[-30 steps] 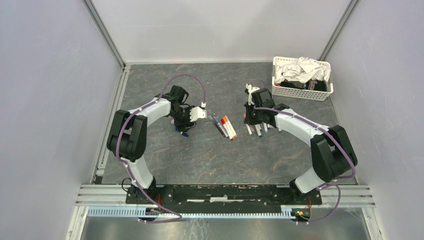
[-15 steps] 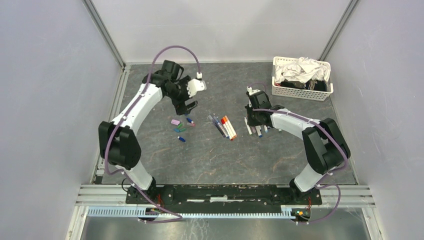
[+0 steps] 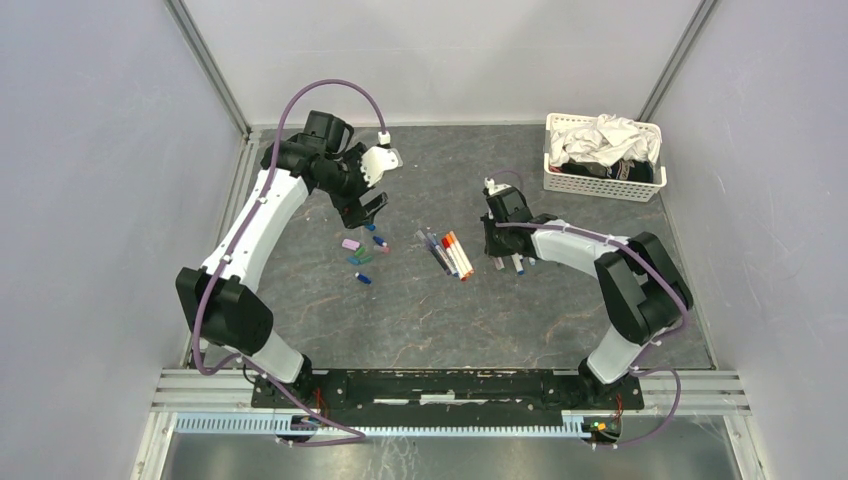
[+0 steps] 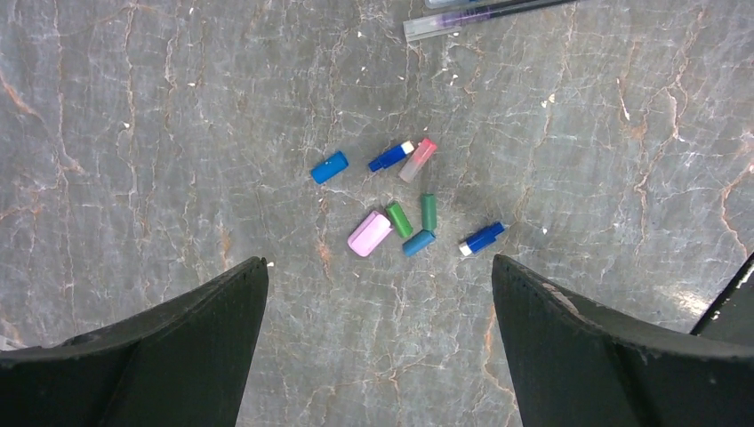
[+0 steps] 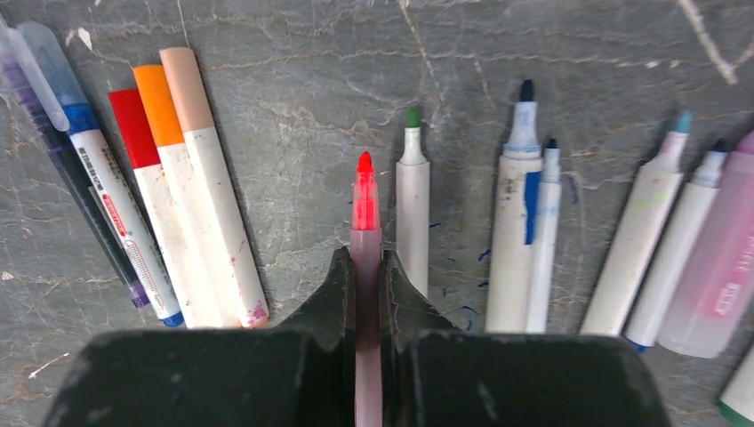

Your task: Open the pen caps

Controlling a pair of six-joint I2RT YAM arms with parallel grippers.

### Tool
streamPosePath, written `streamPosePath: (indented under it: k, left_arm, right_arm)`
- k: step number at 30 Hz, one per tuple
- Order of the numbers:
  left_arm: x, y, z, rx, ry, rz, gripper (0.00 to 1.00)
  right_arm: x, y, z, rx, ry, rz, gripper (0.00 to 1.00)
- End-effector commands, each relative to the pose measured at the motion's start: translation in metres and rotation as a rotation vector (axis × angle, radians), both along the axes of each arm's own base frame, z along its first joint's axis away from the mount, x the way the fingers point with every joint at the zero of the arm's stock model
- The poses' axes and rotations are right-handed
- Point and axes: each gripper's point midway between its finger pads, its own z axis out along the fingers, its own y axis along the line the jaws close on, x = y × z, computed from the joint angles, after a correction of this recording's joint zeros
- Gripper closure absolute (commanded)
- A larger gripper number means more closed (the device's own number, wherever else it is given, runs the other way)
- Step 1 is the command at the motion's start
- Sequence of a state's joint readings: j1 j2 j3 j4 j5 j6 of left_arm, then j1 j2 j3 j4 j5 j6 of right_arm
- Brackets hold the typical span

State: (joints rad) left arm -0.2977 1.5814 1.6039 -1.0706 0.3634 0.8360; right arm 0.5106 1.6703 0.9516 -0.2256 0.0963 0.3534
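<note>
Several loose pen caps (image 4: 399, 219) in blue, green, lilac and pink lie in a small cluster (image 3: 362, 250) on the grey table. My left gripper (image 4: 378, 261) hovers high above them, open and empty, at the left back (image 3: 370, 207). A pink-barrelled pen with a bare red tip (image 5: 364, 200) is clamped in my right gripper (image 5: 366, 258), which is shut on it low over the table (image 3: 497, 246). To its right lie uncapped pens (image 5: 514, 222); to its left lie capped pens (image 5: 191, 178) with red, orange and peach caps.
A white mesh basket (image 3: 603, 186) with cloth stands at the back right. The capped pens (image 3: 452, 255) lie mid-table between the two arms. Metal rails run along the left edge and the near edge.
My left gripper has opened, risen from the cap cluster and drawn back toward the far left. My right gripper, still shut on the pink pen, has moved slightly down.
</note>
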Motion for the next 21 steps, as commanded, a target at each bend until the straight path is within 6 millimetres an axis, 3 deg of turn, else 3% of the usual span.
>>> streamPosePath:
  k: [1, 9, 21]
  left_arm:
    - [-0.007, 0.002, 0.012, -0.022, 0.006, 0.041, 0.0]
    - [-0.01, 0.004, 0.006, -0.011, 0.028, 0.043, 0.0]
    - [-0.013, 0.006, 0.0, 0.006, 0.038, 0.039, 0.0]
  right_arm:
    - [0.01, 0.007, 0.001, 0.018, -0.024, -0.031, 1.0]
    - [0.019, -0.011, 0.017, 0.005, -0.058, -0.06, 1.0]
    - [0.016, -0.027, -0.005, -0.049, -0.019, -0.081, 0.99]
